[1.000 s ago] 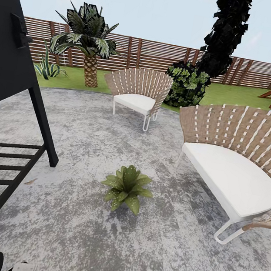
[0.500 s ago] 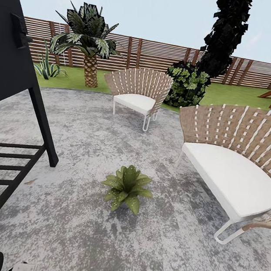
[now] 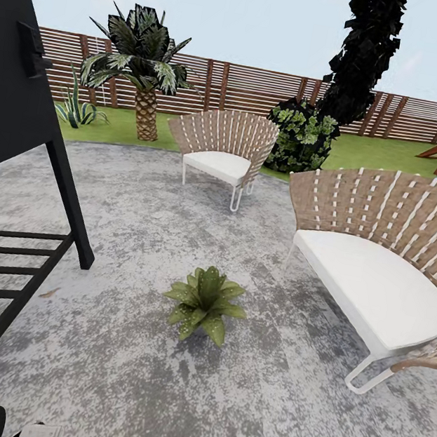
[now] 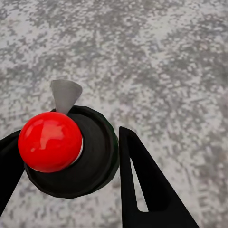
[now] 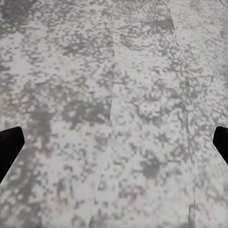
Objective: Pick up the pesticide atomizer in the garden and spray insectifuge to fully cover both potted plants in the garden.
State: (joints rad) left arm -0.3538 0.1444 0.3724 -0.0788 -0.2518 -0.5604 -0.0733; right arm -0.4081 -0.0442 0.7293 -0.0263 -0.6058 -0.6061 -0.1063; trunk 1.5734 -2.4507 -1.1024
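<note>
Left gripper [image 4: 71, 161]: I have the fingers pinched on the atomizer [image 4: 71, 152], seen top-down with its red cap.
Right gripper [image 5: 114, 142]: spread wide over bare patio [image 5: 114, 95], holding nothing.
Plant [image 3: 206, 303]: on the patio ahead, between grill [image 3: 18, 142] and chair [image 3: 373, 273].
Risk: I judge spraying from here undershoots; the nozzle faces forward.

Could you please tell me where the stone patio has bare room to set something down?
Free: the mottled grey stone patio in front of the small speckled-leaf potted plant, and between it and the far woven chair. Crowded: beside the black metal stand and near woven chair.
</note>
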